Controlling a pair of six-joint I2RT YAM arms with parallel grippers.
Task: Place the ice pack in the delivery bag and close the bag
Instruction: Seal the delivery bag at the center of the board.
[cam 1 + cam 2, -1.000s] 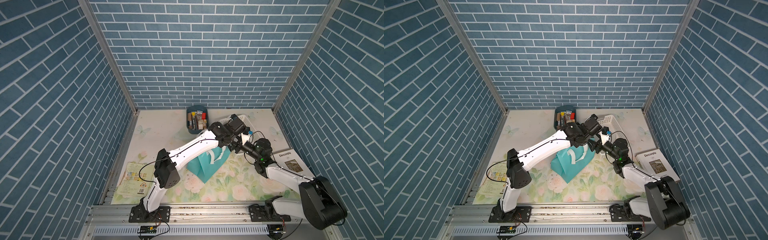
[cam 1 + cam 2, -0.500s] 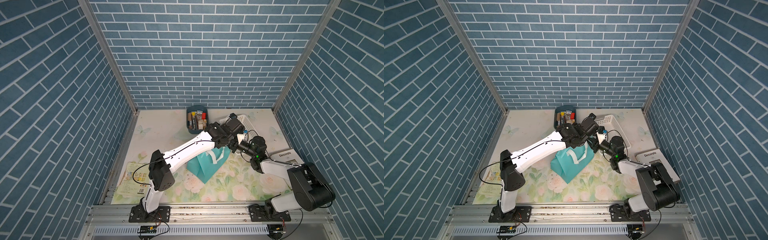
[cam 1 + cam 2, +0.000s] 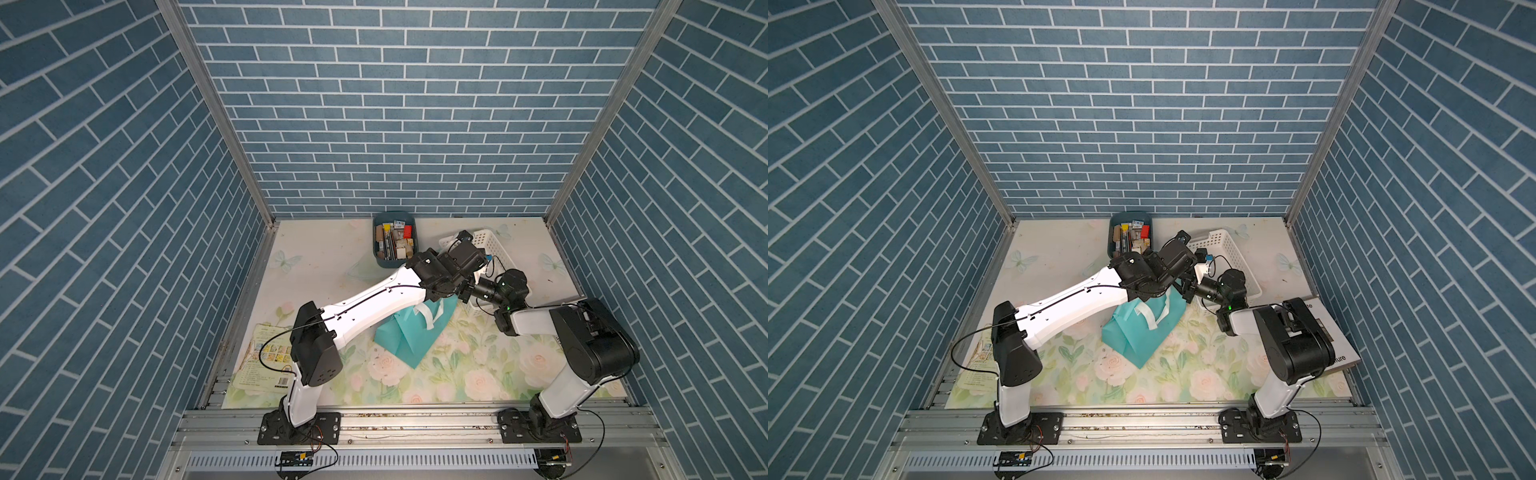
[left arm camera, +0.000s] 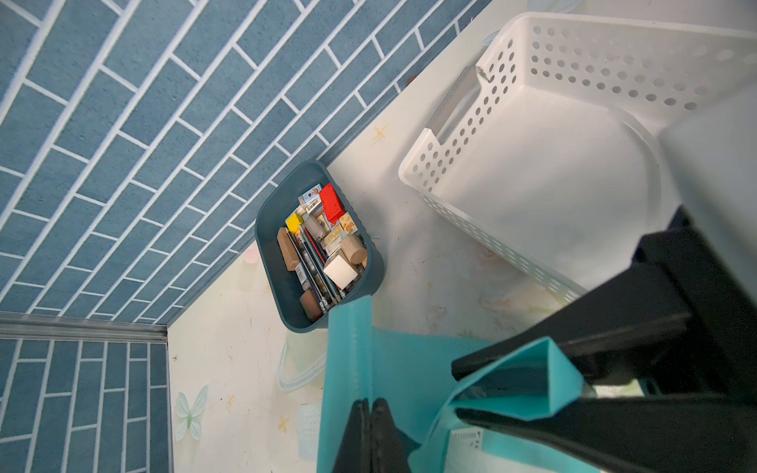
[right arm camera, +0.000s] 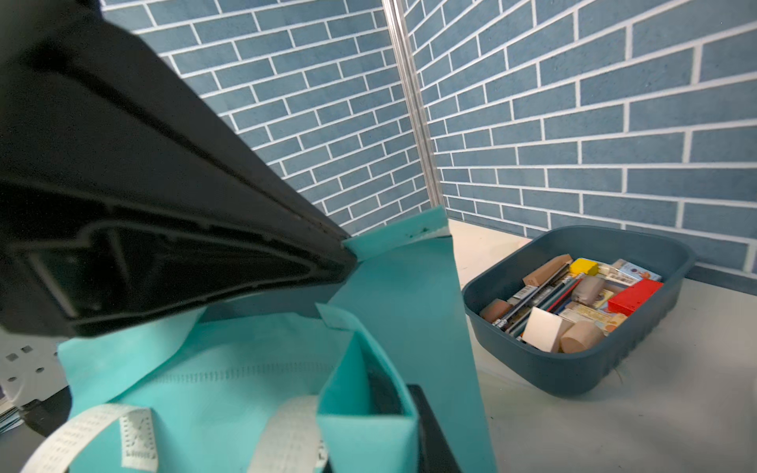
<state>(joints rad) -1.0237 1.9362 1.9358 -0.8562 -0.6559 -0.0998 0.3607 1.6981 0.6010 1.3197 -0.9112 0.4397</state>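
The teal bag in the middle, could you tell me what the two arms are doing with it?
Both arms reach to the top of the delivery bag. The left tool is shut on its rim, and the right tool straddles a folded part of the rim; whether it grips is unclear. No ice pack is in view.

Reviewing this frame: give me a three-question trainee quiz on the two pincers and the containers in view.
1. True or false: the left pincer stands open.
2. Which container holds assorted small items? A) white basket B) dark blue bin C) delivery bag
3. Fill in: the right pincer has a folded edge of the ____ between its fingers.
Key: 1 false, it is shut on the bag's edge. 2 B. 3 delivery bag.
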